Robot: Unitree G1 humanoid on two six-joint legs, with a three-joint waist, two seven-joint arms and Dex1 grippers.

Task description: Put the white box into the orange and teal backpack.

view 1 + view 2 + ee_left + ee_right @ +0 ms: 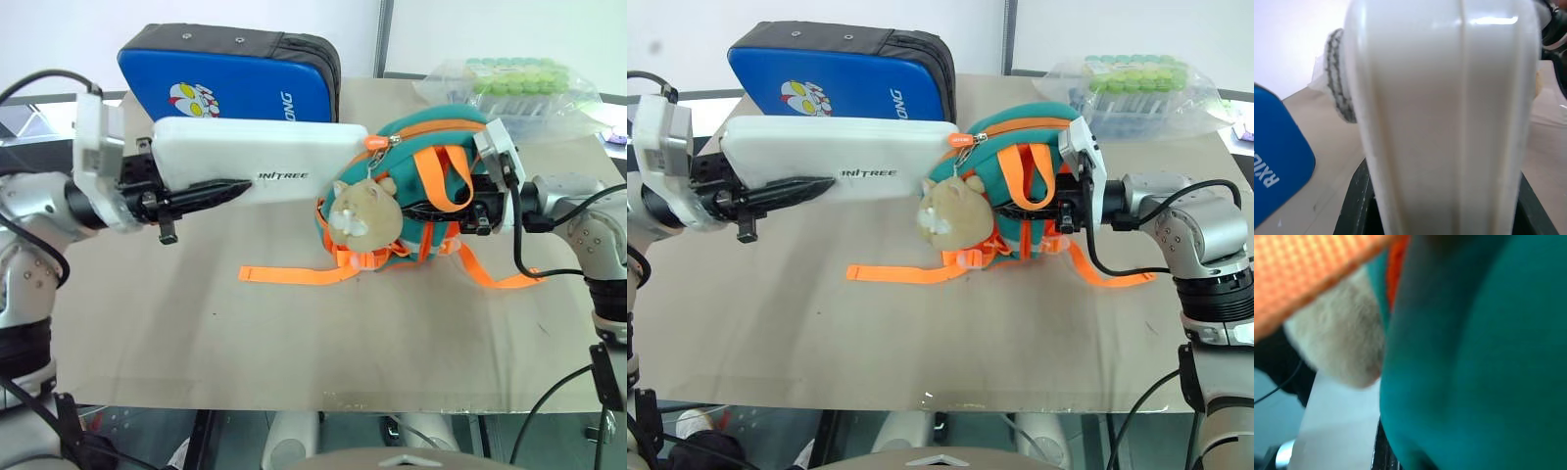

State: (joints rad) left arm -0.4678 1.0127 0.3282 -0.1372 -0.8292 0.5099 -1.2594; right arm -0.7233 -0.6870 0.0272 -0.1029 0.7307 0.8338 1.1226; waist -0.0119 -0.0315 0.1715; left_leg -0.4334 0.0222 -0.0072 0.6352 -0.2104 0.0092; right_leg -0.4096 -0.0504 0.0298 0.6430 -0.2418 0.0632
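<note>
Left eye view: the left gripper (pixel 230 189) pinches the white box (pixel 257 162); the right gripper (pixel 453 211) grips the orange and teal backpack (pixel 423 191). Slide the box in level and slowly.

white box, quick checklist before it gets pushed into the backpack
1. Left gripper shut on the white box: ok.
2. Box held level, its far end at the orange and teal backpack: ok.
3. Right gripper shut on the backpack: ok.
4. Backpack opening wide enough for the box: cannot tell.
5. Plush charm and zipper pull out of the box's path: not ok, they hang right at its end.
</note>
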